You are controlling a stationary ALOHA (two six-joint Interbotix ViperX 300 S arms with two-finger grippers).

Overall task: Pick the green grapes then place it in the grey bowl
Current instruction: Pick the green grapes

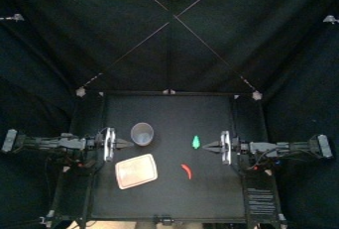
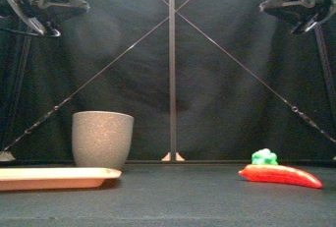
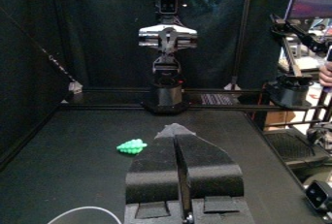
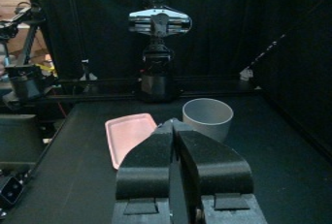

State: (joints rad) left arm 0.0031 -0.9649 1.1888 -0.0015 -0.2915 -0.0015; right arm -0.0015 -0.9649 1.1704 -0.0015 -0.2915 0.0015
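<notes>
Just one grape bunch [image 1: 195,141], one grey cup [image 1: 143,133]

Flat pink tray [image 1: 135,172] lying lower centre-left of the top view on the black table [image 1: 199,198]; curved red toy pepper [image 1: 187,171] right of it, apart.

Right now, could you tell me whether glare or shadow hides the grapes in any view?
Top view: grapes bright, no glare. Front view: partly behind the red toy, unshadowed. Left wrist view: evenly lit. Right wrist view: not shown.
</notes>
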